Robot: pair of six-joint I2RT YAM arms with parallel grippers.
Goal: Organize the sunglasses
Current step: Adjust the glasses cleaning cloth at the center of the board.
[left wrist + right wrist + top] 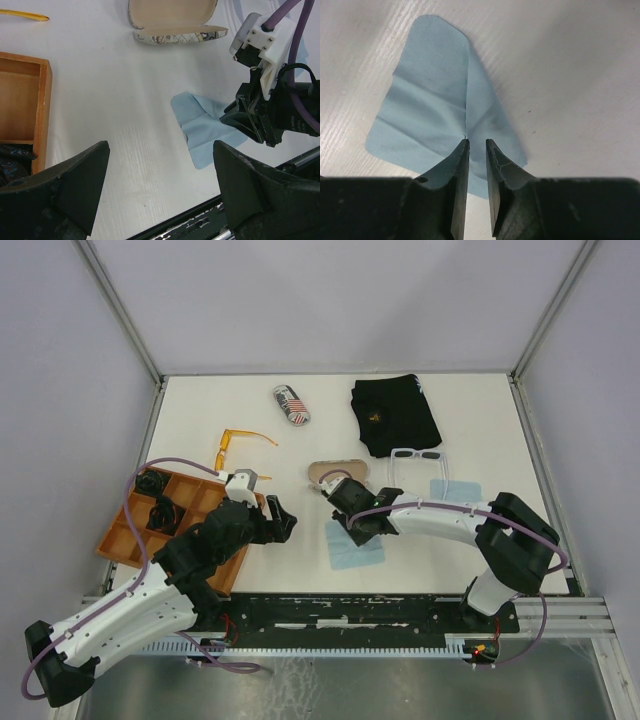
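- Translucent orange-amber sunglasses (224, 450) lie far-left on the white desk (480, 420). The white-framed, dark-lensed sunglasses (418, 454) sit just beside black fabric (395, 415).
- Both look light, thin-armed and fragile, so I'd grip the frame front.
- Left pincer (160, 167) gapes empty — right pincer (476, 145) hovers part open over a light blue cloth (430, 100).

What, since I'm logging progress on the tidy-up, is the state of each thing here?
orange sunglasses: arms unfolded, on the table.
white sunglasses: on the table, arms seemingly unfolded.
flag-printed case: closed.
map-printed case: open.
left gripper: open, empty.
right gripper: part open at a fold of the light blue cloth.
wooden tray: some compartments filled.
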